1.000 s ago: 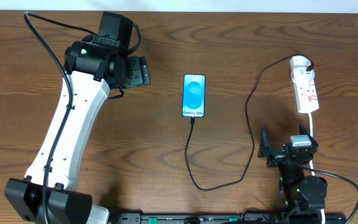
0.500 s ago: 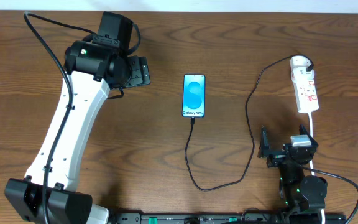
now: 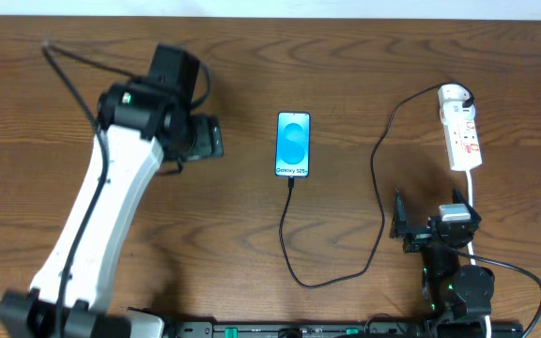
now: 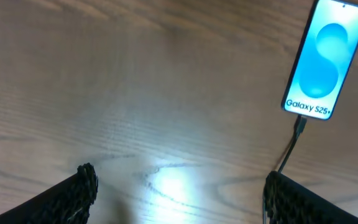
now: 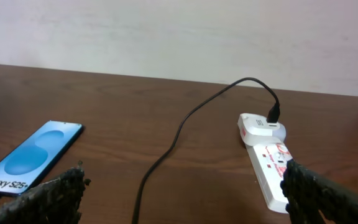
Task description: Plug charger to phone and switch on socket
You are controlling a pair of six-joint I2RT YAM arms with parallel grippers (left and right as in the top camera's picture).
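Socket [image 3: 462, 138] switch position indiscernible

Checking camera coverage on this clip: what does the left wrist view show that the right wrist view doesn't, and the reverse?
Only the left wrist view shows the open left gripper. Only the right wrist view shows the socket with the black plug at its rounded end, the pale wall and the open right gripper. Both show the lit phone screen, the charger's thin cable and the wooden table.
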